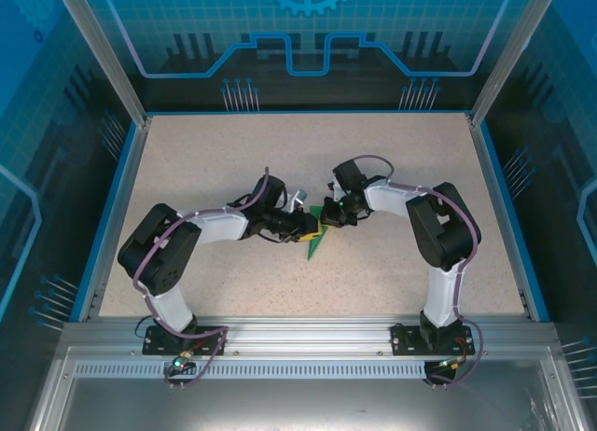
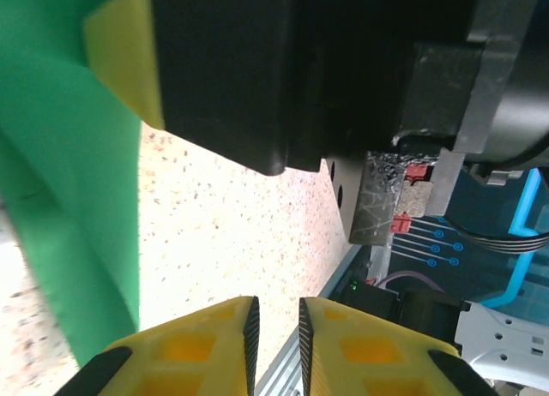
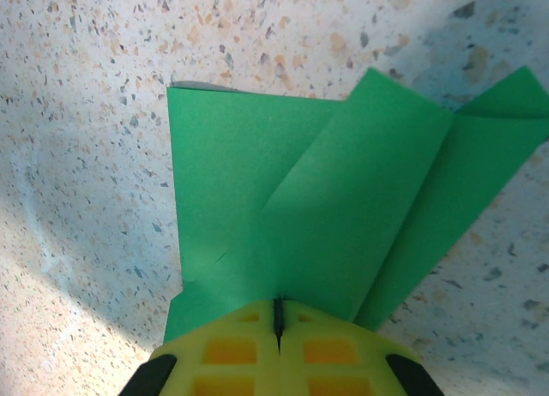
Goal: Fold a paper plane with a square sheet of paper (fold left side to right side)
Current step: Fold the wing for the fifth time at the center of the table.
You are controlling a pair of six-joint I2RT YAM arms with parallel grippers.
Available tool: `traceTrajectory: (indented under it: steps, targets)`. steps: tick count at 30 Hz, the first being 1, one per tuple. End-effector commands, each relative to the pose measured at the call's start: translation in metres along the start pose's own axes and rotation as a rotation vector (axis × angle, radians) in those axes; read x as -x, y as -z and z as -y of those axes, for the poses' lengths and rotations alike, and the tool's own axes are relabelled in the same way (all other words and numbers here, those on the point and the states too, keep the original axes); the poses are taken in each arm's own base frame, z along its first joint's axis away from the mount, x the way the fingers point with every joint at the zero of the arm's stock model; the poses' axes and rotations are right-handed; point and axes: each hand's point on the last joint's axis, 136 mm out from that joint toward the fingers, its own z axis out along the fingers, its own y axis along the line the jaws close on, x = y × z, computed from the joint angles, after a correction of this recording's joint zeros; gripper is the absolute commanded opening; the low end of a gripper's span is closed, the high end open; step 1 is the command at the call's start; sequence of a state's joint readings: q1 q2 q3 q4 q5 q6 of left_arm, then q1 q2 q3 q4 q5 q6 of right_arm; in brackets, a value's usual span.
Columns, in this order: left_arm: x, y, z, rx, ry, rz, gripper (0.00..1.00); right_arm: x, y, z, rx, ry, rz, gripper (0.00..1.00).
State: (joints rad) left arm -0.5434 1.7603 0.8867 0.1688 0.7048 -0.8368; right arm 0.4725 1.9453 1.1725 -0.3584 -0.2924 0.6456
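Paper (image 3: 343,199): lying folded on the table (image 1: 233,160).
My right gripper (image 3: 277,315): pressing shut at its near edge.
My left gripper (image 2: 279,315): standing slightly apart.

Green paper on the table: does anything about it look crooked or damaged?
Nothing looks torn or spilled. The bright green folded sheet of paper has overlapping flaps that fan out unevenly, so it looks lopsided rather than symmetrical. The shut right tool sits at its near edge.
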Motion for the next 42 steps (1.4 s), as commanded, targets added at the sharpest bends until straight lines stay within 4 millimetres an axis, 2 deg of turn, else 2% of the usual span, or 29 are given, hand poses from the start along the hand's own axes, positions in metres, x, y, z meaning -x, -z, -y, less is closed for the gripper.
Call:
traceTrajectory:
  steps: [1, 8, 17, 32, 36, 42]
  targets:
    - [-0.002, -0.009, -0.004, 0.014, 0.043, -0.039, 0.22, -0.033, -0.015, 0.029, -0.1, -0.034, -0.113, 0.02]
    - [-0.008, -0.022, -0.029, 0.069, 0.09, -0.066, 0.22, -0.033, -0.015, 0.029, -0.098, -0.031, -0.112, 0.02]
    - [-0.018, -0.029, -0.051, 0.13, 0.127, -0.084, 0.22, -0.033, -0.016, 0.03, -0.102, -0.029, -0.114, 0.02]
    - [-0.026, -0.027, -0.072, 0.198, 0.159, -0.079, 0.22, -0.034, -0.015, 0.031, -0.11, -0.023, -0.113, 0.02]
    - [-0.03, -0.027, -0.08, 0.222, 0.176, -0.084, 0.22, -0.029, -0.012, 0.026, -0.091, -0.009, -0.094, 0.02]
    - [-0.038, -0.026, -0.096, 0.28, 0.208, -0.094, 0.2, -0.016, -0.001, 0.006, -0.01, 0.02, -0.026, 0.01]
